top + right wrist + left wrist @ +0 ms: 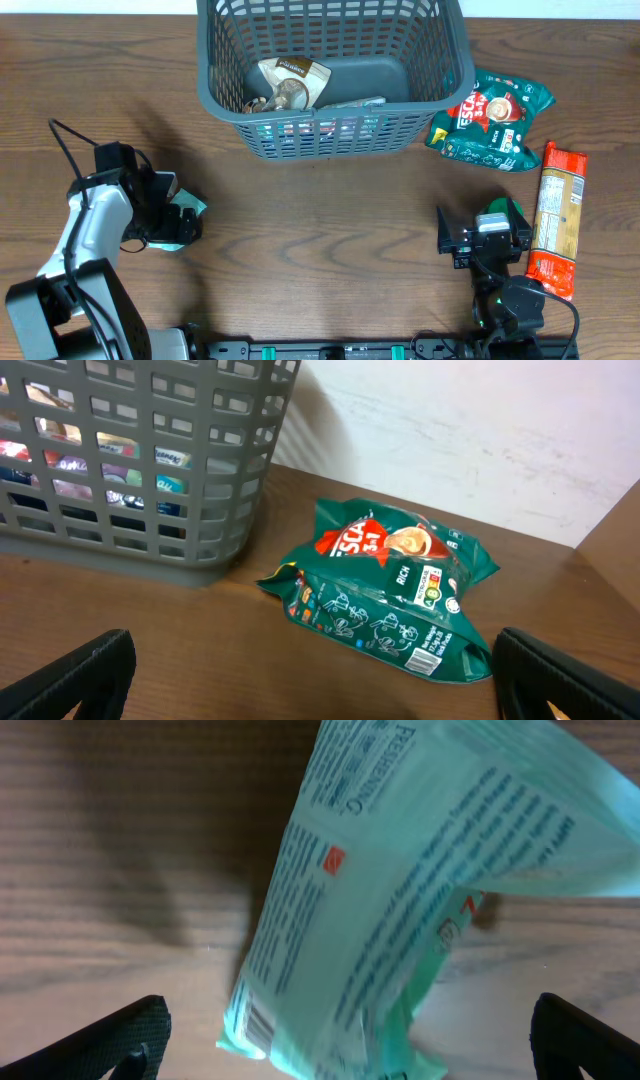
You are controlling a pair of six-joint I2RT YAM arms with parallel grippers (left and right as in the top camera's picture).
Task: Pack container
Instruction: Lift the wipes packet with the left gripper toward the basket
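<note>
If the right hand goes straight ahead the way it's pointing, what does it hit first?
Most likely the green coffee packet lying dead ahead; the grey basket sits off to the left of that line.

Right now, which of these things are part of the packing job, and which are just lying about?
Part of the job:
- grey basket
- beige packet, already inside it
- pale green packet, at the open left gripper
- green coffee packet, on the table beside the basket
- orange packet, on the table

Just lying about:
- black cable by the left arm
</note>
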